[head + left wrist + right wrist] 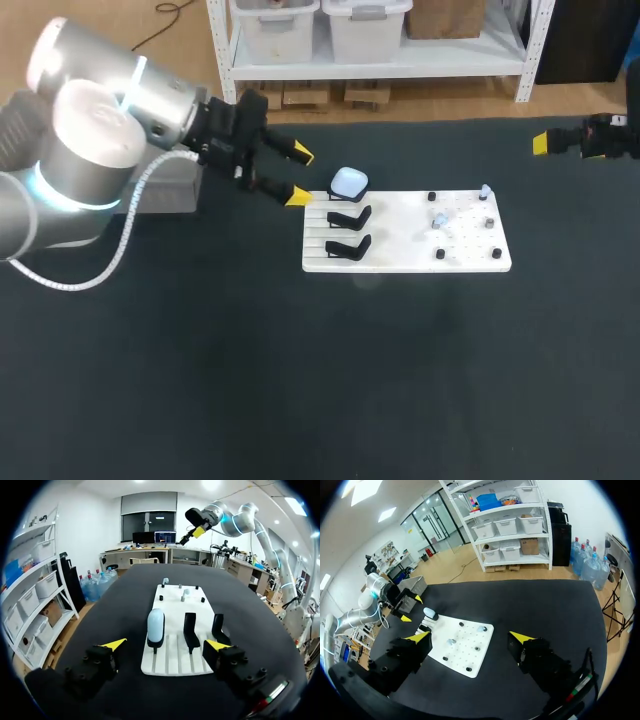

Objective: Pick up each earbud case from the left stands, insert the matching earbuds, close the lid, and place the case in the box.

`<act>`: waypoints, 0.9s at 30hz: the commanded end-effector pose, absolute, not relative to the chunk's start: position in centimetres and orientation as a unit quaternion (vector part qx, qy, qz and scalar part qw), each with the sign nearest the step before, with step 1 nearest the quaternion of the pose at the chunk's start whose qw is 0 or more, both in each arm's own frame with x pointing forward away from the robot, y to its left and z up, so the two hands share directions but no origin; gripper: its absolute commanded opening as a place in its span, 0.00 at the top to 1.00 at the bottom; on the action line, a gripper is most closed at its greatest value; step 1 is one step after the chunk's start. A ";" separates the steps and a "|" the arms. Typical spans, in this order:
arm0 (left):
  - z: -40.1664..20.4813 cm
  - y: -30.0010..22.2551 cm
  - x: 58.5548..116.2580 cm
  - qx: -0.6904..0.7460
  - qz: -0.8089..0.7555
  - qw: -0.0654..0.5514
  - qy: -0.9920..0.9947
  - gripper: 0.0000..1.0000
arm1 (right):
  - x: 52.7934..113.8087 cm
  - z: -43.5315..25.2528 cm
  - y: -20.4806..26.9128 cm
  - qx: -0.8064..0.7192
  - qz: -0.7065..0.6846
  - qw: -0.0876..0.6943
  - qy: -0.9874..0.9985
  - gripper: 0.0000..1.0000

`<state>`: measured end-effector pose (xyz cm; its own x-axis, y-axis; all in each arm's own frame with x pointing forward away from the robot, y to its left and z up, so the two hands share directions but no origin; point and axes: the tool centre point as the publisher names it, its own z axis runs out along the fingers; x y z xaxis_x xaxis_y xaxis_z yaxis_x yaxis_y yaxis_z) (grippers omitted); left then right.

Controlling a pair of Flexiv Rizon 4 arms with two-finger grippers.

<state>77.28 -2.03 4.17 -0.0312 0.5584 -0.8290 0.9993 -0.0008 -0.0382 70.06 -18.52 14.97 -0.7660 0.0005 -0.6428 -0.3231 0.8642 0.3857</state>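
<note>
A pale blue earbud case [348, 182] stands upright on the rearmost of three black stands at the left end of a white board [400, 255]. The other two stands [349, 216] [348, 245] are empty. Small pale earbuds [485, 190] [440, 218] sit on pegs at the board's right end. My left gripper [300, 175] is open just left of the case, without touching it; in the left wrist view the case [155, 625] is straight ahead of its gripper [166, 645]. My right gripper [545, 143] is open, far off at the table's back right, with the board [465, 652] ahead of it.
A grey box [170, 190] sits on the table behind my left arm, left of the board. Small black pegs [439, 254] dot the board's right half. Dark tabletop stretches in front of the board and to its right.
</note>
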 end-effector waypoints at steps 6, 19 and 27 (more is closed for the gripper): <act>3.2 -3.6 78.6 0.623 -0.345 0.318 0.625 0.11 | 70.0 15.0 -18.5 -0.089 0.245 0.330 0.907 0.00; 2.1 -4.6 78.5 0.622 -0.346 0.321 0.625 0.30 | 70.0 15.0 -18.5 -0.089 0.245 0.330 0.907 0.00; 1.1 -5.4 77.7 0.628 -0.338 0.325 0.620 0.35 | 70.0 15.0 -18.5 -0.089 0.245 0.330 0.907 0.00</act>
